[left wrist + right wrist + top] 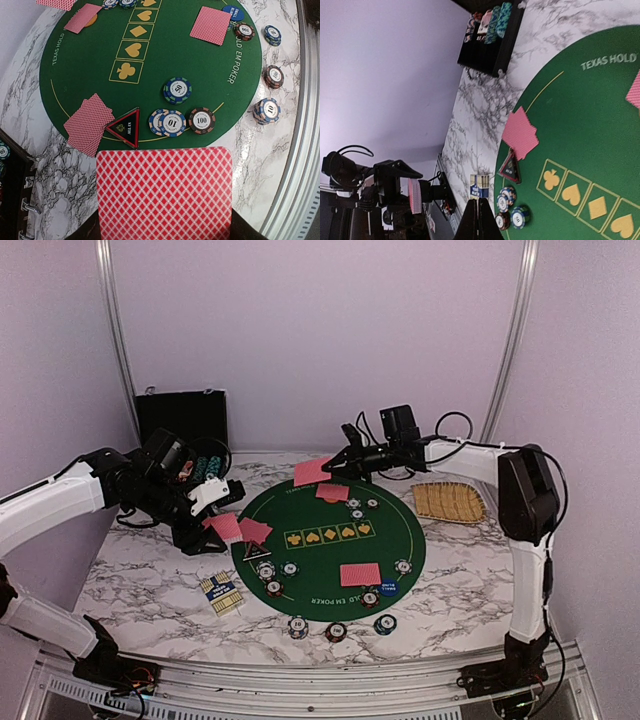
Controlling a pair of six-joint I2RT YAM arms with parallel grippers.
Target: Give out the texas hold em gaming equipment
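With left hand (212,525) clamped on a deck of red-backed cards (164,192), risks landing it across the triangular button (125,127) if released too soon.

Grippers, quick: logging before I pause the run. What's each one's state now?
Left gripper: closed on a deck of red-backed cards.
Right gripper: closed; whether it pinches anything cannot be told.

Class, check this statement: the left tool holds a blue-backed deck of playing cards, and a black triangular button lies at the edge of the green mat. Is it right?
Not quite. The deck of playing cards in the left tool is red-backed, not blue-backed, as the left wrist view shows. The rest stands: the black triangular button lies at the edge of the green mat.
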